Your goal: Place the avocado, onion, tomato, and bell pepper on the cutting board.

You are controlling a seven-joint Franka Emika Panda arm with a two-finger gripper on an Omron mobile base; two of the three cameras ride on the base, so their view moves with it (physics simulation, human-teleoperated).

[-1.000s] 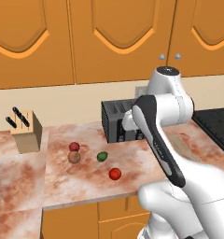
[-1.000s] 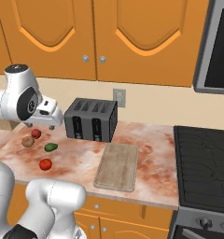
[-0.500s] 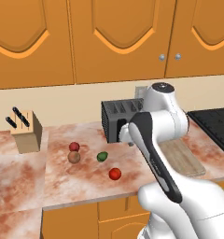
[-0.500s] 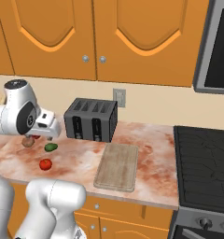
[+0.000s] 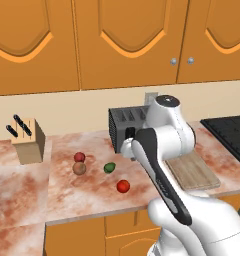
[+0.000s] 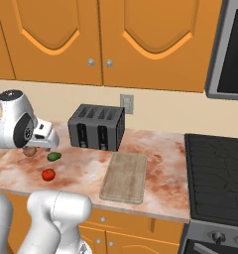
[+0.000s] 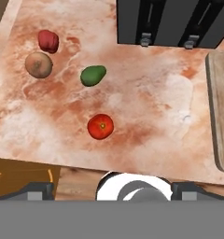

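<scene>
Hovering high with gripper (image 7: 112, 193) spread wide and empty, seemingly well above 4 loose items: avocado (image 7: 93, 75), onion (image 7: 38, 65), tomato (image 7: 100, 126), bell pepper (image 7: 48, 40). Nothing yet on cutting board (image 7: 222, 112). Probably light, smooth, roll-prone; best pinched across the avocado's narrow middle.

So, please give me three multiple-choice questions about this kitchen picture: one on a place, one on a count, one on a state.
1. Where does the avocado lie?
A. on the cutting board
B. on the countertop
C. on the toaster

2. How many food items lie on the countertop?
A. two
B. four
C. six

3. What is on the cutting board?
A. nothing
B. the tomato
C. the onion

Answers: 1 B, it rests on the marbled surface left of the board. 2 B, bell pepper, onion, avocado, tomato. 3 A, its wood is bare.
</scene>
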